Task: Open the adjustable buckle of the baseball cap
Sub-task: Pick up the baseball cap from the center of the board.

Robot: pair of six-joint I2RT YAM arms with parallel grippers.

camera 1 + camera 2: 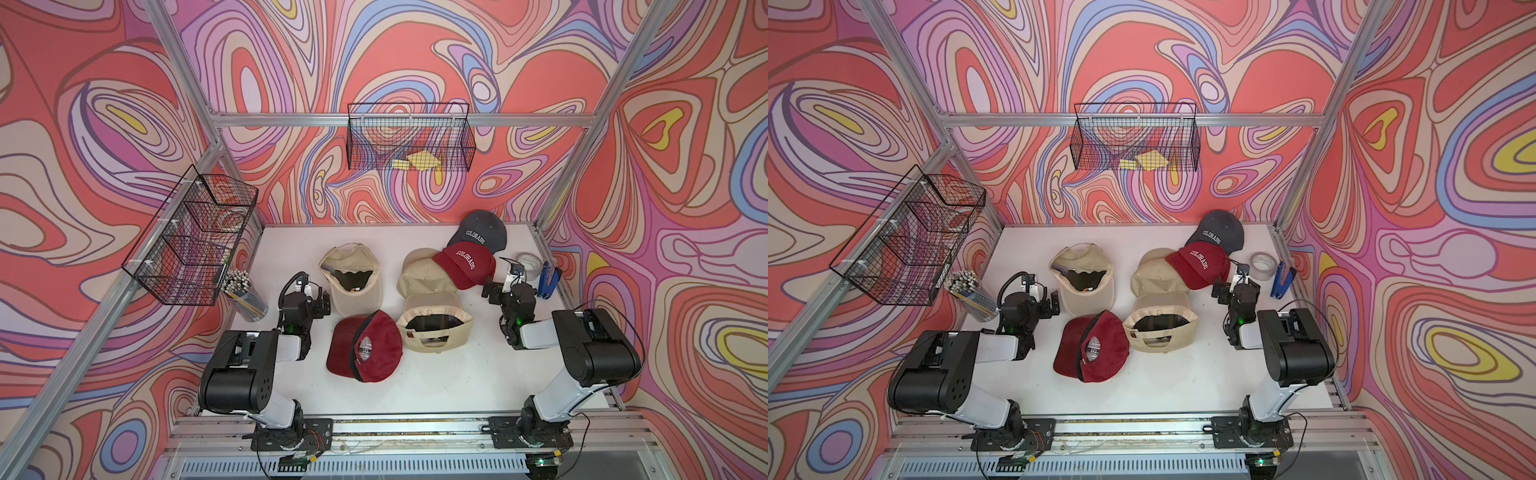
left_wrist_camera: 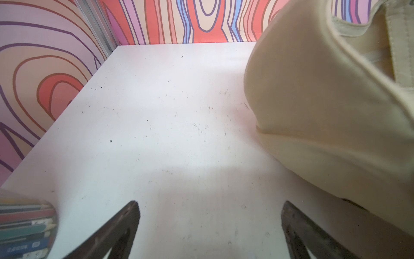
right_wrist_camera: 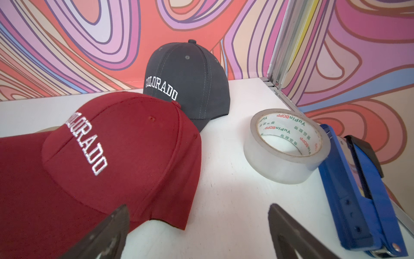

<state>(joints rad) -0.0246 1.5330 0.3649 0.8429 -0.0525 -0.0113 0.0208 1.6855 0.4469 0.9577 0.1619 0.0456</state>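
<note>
Several baseball caps lie on the white table [image 1: 436,386]. A beige cap [image 1: 434,328] lies upside down mid-table with its back strap opening toward the front; its buckle cannot be made out. A dark red cap [image 1: 365,347] lies to its left and another upturned beige cap [image 1: 351,278] behind that. A red COLORADO cap [image 3: 112,157] and a grey one [image 3: 188,78] sit at the back right. My left gripper [image 2: 210,204] is open over bare table beside the back beige cap [image 2: 324,112]. My right gripper [image 3: 198,206] is open at the red cap's right edge, holding nothing.
A roll of clear tape [image 3: 286,145] and a blue stapler [image 3: 358,190] lie right of the right gripper by the wall. A cup of pencils [image 1: 245,297] stands left of the left arm. Wire baskets [image 1: 191,237] [image 1: 409,137] hang on the walls.
</note>
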